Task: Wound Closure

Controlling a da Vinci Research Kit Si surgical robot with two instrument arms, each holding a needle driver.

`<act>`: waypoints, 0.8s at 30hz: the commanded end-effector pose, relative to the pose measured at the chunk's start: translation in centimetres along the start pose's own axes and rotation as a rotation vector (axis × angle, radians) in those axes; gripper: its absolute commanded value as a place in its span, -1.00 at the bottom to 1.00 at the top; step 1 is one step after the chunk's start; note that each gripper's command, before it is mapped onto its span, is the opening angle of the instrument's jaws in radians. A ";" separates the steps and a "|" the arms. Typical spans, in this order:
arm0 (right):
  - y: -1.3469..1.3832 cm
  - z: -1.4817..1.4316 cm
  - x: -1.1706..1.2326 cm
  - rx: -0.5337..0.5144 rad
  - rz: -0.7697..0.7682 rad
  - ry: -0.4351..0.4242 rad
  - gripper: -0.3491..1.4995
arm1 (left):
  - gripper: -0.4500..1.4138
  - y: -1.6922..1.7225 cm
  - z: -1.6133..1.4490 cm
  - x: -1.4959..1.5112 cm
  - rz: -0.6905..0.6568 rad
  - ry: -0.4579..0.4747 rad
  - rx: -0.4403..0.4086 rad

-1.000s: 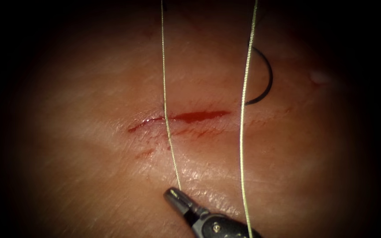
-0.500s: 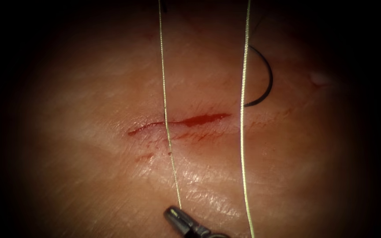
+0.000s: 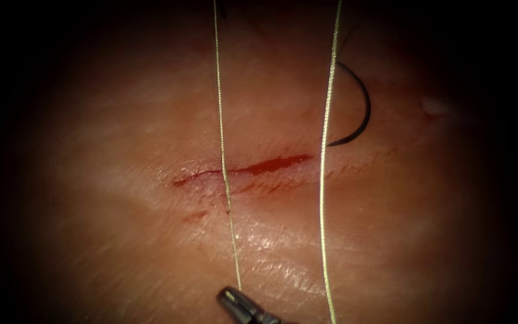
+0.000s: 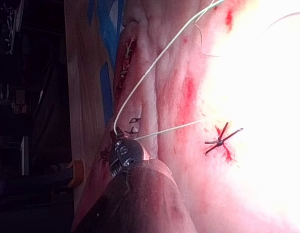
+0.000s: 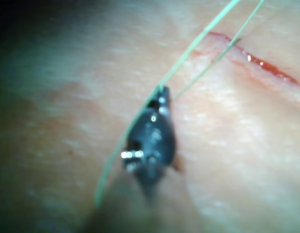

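The needle (image 3: 358, 108) lies free on the tissue (image 3: 121, 180), beyond the cut (image 3: 244, 168) and to its right. Nearer, the right tool (image 3: 230, 296) grips the thread (image 3: 226, 174); the left tool (image 4: 118, 133) also clamps thread.

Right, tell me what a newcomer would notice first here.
Two taut strands of thread cross the red cut in the tissue; one ends in the right tool, whose jaws are shut on it. The dark curved needle lies loose on the tissue, up and right of the cut. In the left wrist view, the left tool also grips thread.
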 end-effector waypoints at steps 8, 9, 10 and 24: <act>0.17 0.33 0.23 0.032 0.004 -0.009 -1.00 | -1.00 0.42 0.02 0.12 0.087 0.037 -0.020; 0.16 0.32 0.24 0.033 0.005 -0.010 -1.00 | -1.00 0.43 0.04 0.09 0.090 0.039 -0.019; 0.13 0.31 0.25 0.034 0.006 -0.007 -1.00 | -1.00 0.43 0.06 0.03 0.096 0.044 -0.018; 0.08 0.17 0.29 0.015 0.008 -0.007 0.96 | -1.00 0.38 -0.18 0.31 0.067 0.102 -0.069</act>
